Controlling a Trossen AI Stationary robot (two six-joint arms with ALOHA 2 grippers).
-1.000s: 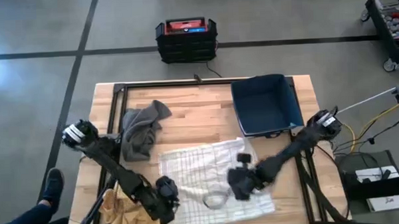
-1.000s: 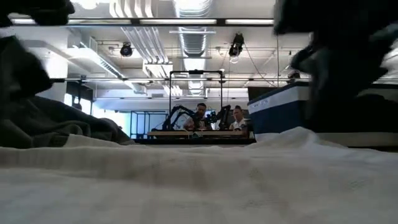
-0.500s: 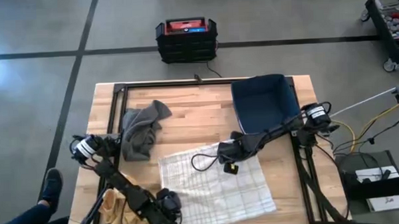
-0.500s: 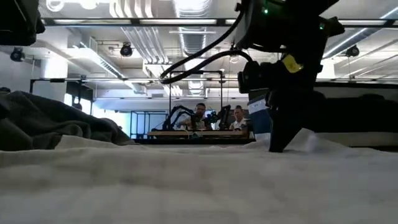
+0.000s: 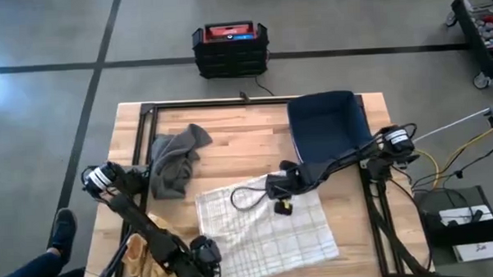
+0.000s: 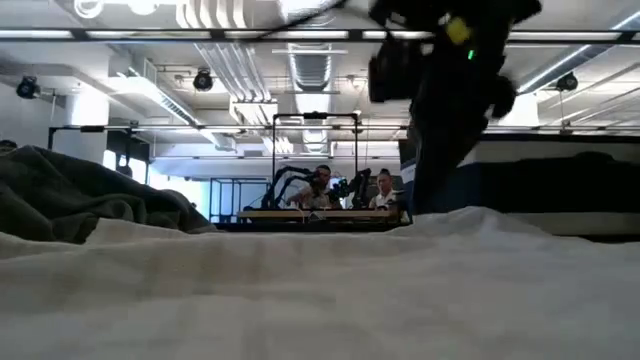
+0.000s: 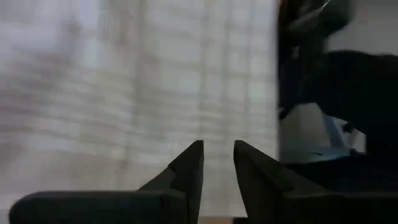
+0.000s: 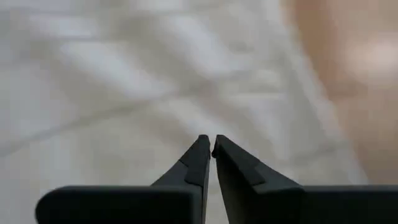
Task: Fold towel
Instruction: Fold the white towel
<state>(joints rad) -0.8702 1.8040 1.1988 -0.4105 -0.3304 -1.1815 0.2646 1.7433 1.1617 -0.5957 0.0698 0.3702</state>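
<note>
White checked cloth is what you have in front of you: from the high view the towel lies spread flat on the near half of the wooden counter, a little skewed. Your right gripper sits over the towel's far edge, near a loop of cable, while your left gripper is down at the near left corner of the towel, just beside a tan cloth bunched at the counter's edge. You also have a grey cloth crumpled at the left and a dark blue bin at the far right, both close to the towel; a black and red case stands on the floor beyond. From the low view the towel fills the foreground, the grey cloth humps up at the left, and your right arm hangs dark above the towel in front of the bin; people sit at a bench far off in the room. From the left wrist view your left gripper has its fingers slightly parted with nothing between them, the towel beyond. From the right wrist view your right gripper is closed tip to tip, holding nothing you can see, over the towel.
</note>
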